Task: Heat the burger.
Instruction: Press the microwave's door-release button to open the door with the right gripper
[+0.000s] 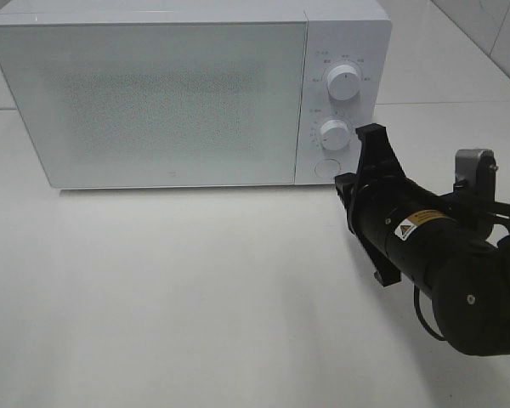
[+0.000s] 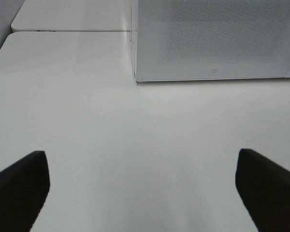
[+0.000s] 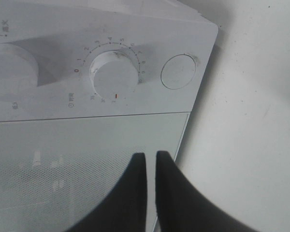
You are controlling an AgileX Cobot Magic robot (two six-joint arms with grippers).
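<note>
The burger is out of view in every frame. A white microwave (image 1: 153, 93) stands at the back of the table with its frosted door shut. My right gripper (image 1: 347, 183) hovers in front of the control panel's lower corner. In the right wrist view its fingertips (image 3: 137, 166) are nearly closed with nothing between them, just before the door's edge (image 3: 183, 130), below the timer knob (image 3: 113, 72) and the round button (image 3: 179, 71). My left gripper (image 2: 145, 193) shows only in the left wrist view, where it is wide open over the bare table, short of the microwave's left corner (image 2: 135, 77).
The panel carries an upper knob (image 1: 344, 82), the timer knob (image 1: 333, 133) and the round button (image 1: 327, 167). The right arm's black body (image 1: 459, 280) fills the lower right. The white table (image 1: 170, 297) stretches in front of the microwave.
</note>
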